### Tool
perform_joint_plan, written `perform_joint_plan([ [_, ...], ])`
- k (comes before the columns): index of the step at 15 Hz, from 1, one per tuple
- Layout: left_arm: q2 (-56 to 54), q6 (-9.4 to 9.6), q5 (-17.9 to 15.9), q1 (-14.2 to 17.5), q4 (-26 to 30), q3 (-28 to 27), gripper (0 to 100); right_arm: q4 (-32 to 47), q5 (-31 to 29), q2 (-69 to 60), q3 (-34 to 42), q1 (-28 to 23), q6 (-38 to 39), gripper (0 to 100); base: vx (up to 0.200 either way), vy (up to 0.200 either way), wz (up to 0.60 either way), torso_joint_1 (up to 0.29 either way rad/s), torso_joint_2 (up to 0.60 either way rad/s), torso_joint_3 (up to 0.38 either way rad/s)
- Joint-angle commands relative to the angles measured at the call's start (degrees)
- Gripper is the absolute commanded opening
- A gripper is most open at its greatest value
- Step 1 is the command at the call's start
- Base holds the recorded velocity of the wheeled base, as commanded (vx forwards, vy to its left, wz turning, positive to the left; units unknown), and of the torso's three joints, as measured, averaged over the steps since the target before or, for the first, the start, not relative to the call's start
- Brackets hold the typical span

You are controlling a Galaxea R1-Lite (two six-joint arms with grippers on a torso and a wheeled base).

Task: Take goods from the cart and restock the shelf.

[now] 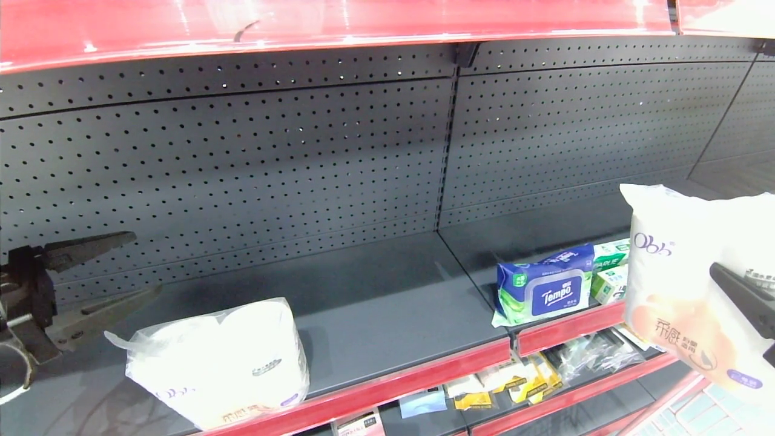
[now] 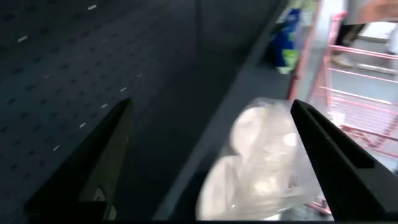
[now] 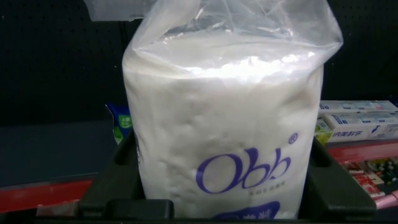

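Right gripper is clamping a white plastic-wrapped toilet-roll pack, hanging in the air at 4 o'clock in the head view, in front of the shelf and not on it. Left gripper is sitting at 9 o'clock, jaws wide, empty.

Dark grey metal shelf with perforated back and red front lip is spanning the middle. A second white roll pack is already standing on it at 7 o'clock. A blue-and-green wet-wipe pouch is lying at 4 o'clock, with small green-and-white boxes just beside it.

Step in hand is likely placing. Aim for the bare deck between the shelved pack and the pouch, bring the base in flat behind the lip, and let go only once it is resting. The soft wrap is probably squashing, so go easy.
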Motion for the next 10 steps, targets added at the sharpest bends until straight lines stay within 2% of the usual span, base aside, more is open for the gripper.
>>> perform_joint_plan([
  [1,0.02,-0.01,3.6,1.45,-0.11,0.17,100,-0.07,0.03,0.99,-0.51,0.05,0.09,0,0.0,0.0,0.0,0.0,0.0,0.0],
  [3,0.02,-0.19,9.23,2.42,-0.11,-0.62,100,0.01,0.03,1.25,-0.51,0.05,0.62,0,0.0,0.0,0.0,0.0,0.0,0.0],
  [4,-0.24,-0.1,18.46,2.59,-0.29,-0.97,100,-0.07,0.03,1.34,-0.6,0.05,0.71,0,0.0,0.0,0.0,0.0,0.0,0.0],
  [6,-1.47,-0.28,39.73,2.51,-1.61,-1.67,100,0.01,-1.55,1.16,-0.78,-0.66,0.44,0,0.0,0.0,0.0,0.0,0.0,0.0],
  [7,-1.91,-0.45,46.67,2.51,-2.49,-1.5,100,0.01,-2.61,1.16,-0.6,-1.27,0.35,0,0.0,0.0,0.0,0.0,0.0,0.0],
  [8,-3.85,-2.04,60.82,2.07,-3.28,-0.62,100,0.01,-3.58,1.07,-0.51,-1.54,0.09,0,0.0,0.0,0.0,0.0,0.0,0.0],
  [9,-5.25,-3.62,66.8,1.36,-3.1,-0.09,100,0.01,-3.49,1.25,-0.51,-1.45,0.09,0,0.0,0.0,0.0,0.0,0.0,0.0],
  [10,-8.42,-8.45,73.65,0.22,-3.01,2.64,100,0.01,-3.22,1.34,-0.69,-1.1,0.09,0,0.0,0.0,0.0,0.0,0.0,0.0],
])
